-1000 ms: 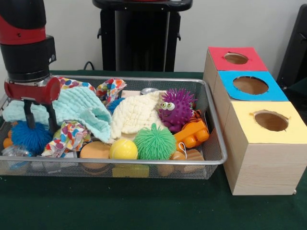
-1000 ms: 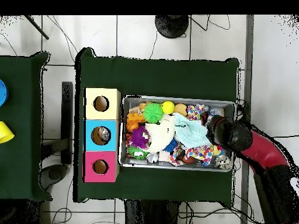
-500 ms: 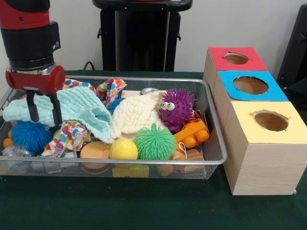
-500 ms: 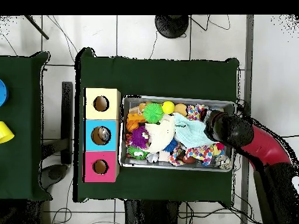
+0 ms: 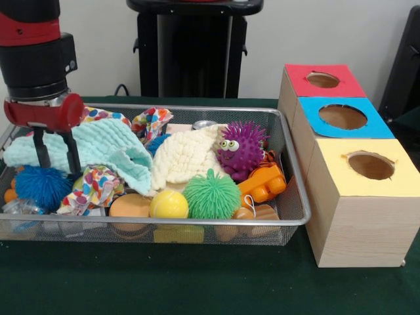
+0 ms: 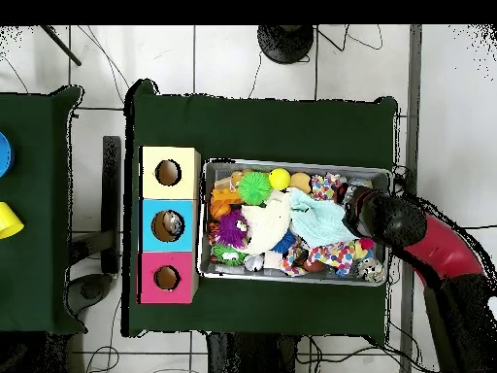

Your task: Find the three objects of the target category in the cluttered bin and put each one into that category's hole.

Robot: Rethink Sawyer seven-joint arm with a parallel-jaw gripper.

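My gripper (image 5: 58, 165) hangs open over the left end of the wire bin (image 5: 197, 222), with nothing between its fingers (image 5: 72, 154). Its tips hover in front of a teal cloth (image 5: 115, 149), just above a blue spiky ball (image 5: 41, 187). Also in the bin lie a cream cloth (image 5: 184, 157), a purple spiky toy with eyes (image 5: 241, 147), a green spiky ball (image 5: 211, 195), a yellow ball (image 5: 169, 205) and an orange toy (image 5: 262, 184). In the overhead view the gripper (image 6: 361, 216) sits at the right end of the bin (image 6: 291, 163).
Right of the bin stand three boxes with holes on top: red (image 5: 344, 80), blue (image 5: 374, 125), yellow (image 5: 400, 172). Confetti-patterned cloths (image 5: 98, 187) and other small items crowd the bin. In the overhead view something lies inside the blue box's hole (image 6: 168, 225).
The gripper rose from around the blue spiky ball, which stayed in the bin, then drifted slightly left. It remains open and empty.
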